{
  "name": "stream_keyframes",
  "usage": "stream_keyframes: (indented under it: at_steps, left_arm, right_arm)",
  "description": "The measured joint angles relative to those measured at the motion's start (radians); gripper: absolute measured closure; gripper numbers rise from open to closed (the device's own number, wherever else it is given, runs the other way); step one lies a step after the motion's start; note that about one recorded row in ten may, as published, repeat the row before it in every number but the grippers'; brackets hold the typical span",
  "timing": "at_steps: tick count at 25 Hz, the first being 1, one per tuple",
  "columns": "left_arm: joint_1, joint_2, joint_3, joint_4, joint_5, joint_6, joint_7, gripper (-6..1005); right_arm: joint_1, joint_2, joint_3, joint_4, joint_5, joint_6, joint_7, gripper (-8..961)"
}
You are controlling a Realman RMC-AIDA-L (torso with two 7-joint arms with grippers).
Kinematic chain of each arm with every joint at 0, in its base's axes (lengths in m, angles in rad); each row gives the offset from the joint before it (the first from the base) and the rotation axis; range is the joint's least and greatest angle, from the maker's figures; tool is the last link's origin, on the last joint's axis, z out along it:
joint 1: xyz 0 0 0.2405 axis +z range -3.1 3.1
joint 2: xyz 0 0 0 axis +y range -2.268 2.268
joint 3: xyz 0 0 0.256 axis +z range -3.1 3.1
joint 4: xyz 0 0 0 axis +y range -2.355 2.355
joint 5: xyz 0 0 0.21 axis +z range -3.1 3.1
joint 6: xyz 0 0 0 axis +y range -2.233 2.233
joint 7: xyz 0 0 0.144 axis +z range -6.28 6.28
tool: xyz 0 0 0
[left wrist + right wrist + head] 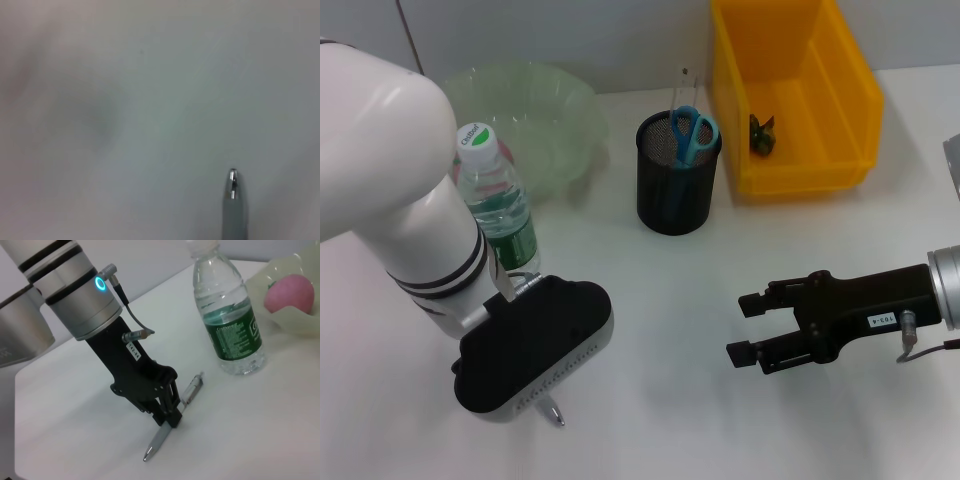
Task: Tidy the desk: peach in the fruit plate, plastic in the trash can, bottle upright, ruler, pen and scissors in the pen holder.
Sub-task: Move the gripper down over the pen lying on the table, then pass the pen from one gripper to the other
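Near the pen holder [677, 172], everything below is placed relative to that black mesh cup standing toward the back of the white table [670, 300].

Pen holder contents: scissors [693, 134] with blue handles stand inside it, and a thin clear ruler [678, 92] sticks up just beside them.

Pen [173, 416]: lies flat on the table, well forward and to the left of the pen holder, not in it. Its silver tip shows in the left wrist view [233, 200] and pokes out from under the wrist housing in the head view [553, 412].

Left gripper [170, 412]: down at the table over the pen, well forward and left of the pen holder. Its jaws are closing on the pen's barrel near its middle, as the right wrist view shows.

Right gripper [742, 328]: forward and to the right of the pen holder, above the table, pointing toward the left arm. Its jaws stand apart, with nothing between them.

Bottle [497, 199]: upright, left of the pen holder, white cap and green label, close behind the left gripper.

Fruit plate [535, 115]: pale green bowl, left of the pen holder and behind the bottle. The peach [290, 293] lies in it.

Trash can [795, 95]: yellow bin, just right of the pen holder. A dark crumpled piece of plastic [763, 134] lies inside it.
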Motion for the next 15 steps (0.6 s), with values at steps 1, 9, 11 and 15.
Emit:
stream_keyframes:
  at_steps: [1,9,11,15]
  left_arm:
    - [-0.001,0.0,0.0,-0.002,-0.003,0.0,0.001,769]
    - [-0.016,0.0,-0.035,0.009,-0.023,0.049,0.011,835]
    - [-0.021,0.0,-0.057,0.023,-0.028,0.077,0.005,851]
    - [-0.06,0.005,-0.282,0.103,-0.142,0.279,-0.039,858]
  right_arm:
    - [0.0,0.0,0.0,0.001,0.0,0.0,-0.002,126]
    - [0.001,0.0,-0.002,0.001,0.0,0.0,-0.006,126]
    - [0.001,0.0,-0.002,0.0,-0.002,0.0,-0.006,127]
    - [0.001,-0.002,-0.002,-0.003,-0.005,-0.001,-0.007,127]
